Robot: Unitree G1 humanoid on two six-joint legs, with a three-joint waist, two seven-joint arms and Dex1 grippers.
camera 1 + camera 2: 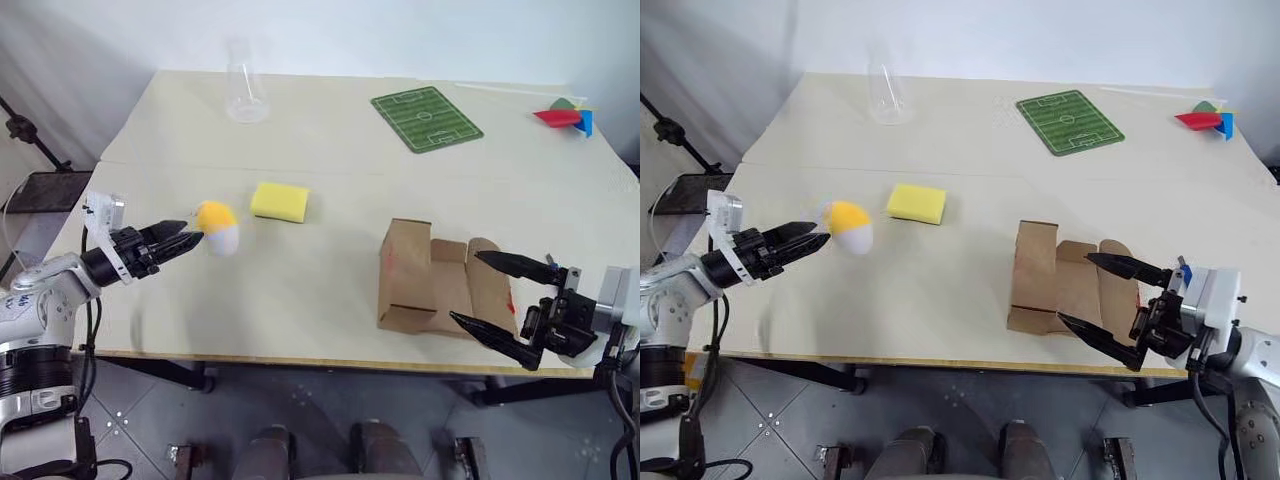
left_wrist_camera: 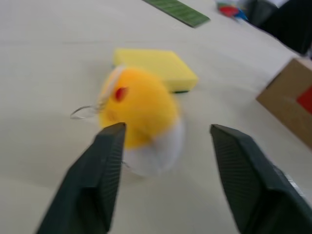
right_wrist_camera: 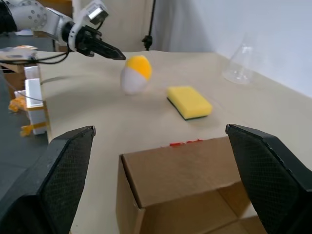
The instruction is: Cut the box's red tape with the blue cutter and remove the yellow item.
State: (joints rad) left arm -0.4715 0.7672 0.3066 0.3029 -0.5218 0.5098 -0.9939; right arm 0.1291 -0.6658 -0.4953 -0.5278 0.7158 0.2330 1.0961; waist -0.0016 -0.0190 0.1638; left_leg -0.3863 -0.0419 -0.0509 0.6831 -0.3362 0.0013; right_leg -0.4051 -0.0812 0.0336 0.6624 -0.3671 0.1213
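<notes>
We have the box [image 1: 435, 277] at about four o'clock on the table [image 1: 330, 160], flaps spread open, a bit of red tape [image 3: 185, 143] showing on its edge, so the cut looks done. The yellow item [image 1: 216, 227] is out, at nine o'clock, just off the tips of our left gripper [image 1: 185, 236]. Its fingers [image 2: 105, 165] stand parted and nothing is pinched, so we judge it a release, the item blurred and maybe not yet at rest. Our right gripper [image 1: 500, 300] hangs at the box's near right end, jaws spread wide, empty. A sponge [image 1: 280, 201] sits just beside the item toward three o'clock. A clear flask [image 1: 246, 95] at eleven, a green pitch mat [image 1: 426, 118] at one and a pinwheel [image 1: 564, 115] at two are well apart. Nothing crowds either arm.
</notes>
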